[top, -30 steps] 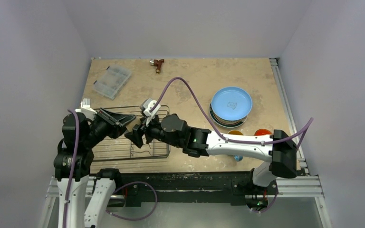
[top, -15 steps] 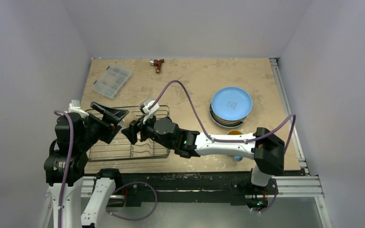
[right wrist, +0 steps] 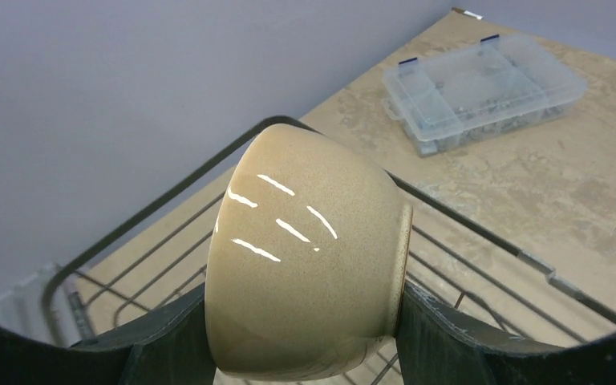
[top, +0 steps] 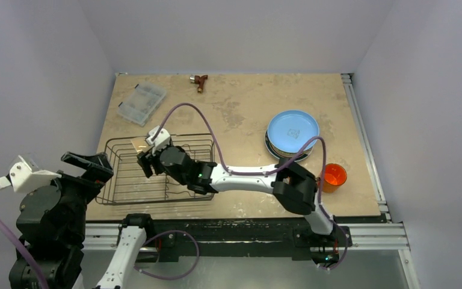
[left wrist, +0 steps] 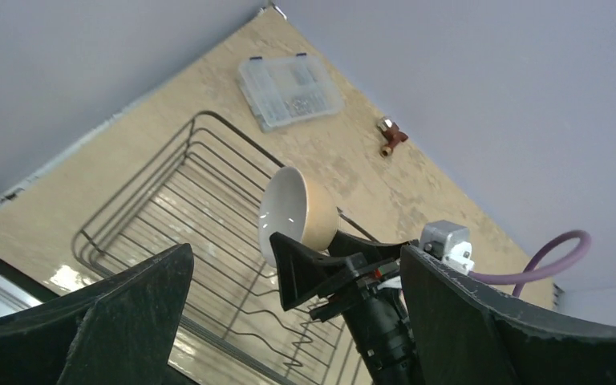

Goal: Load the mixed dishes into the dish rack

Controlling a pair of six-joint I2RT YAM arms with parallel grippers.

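Observation:
My right gripper (top: 143,158) reaches left over the dish rack (top: 120,180) and is shut on a small bowl (right wrist: 305,257), tan outside and white inside (left wrist: 301,212). It holds the bowl on its side above the rack's wires (right wrist: 465,265). My left gripper (top: 93,171) hangs open at the rack's near left corner, with nothing between its fingers. It stands apart from the bowl. A light blue plate (top: 293,130) tops a stack on the right, with a green-rimmed plate (top: 277,153) under it. An orange mug (top: 333,176) stands near that stack.
A clear plastic compartment box (top: 142,103) lies behind the rack at the far left. A small brown tool (top: 200,80) sits at the table's back edge. The right arm's purple cable (top: 216,144) loops over the table's middle. Grey walls close in on three sides.
My left gripper has opened wide and drawn back to the near left, off the rack. My right arm has carried the bowl further left over the rack, uncovering the orange mug.

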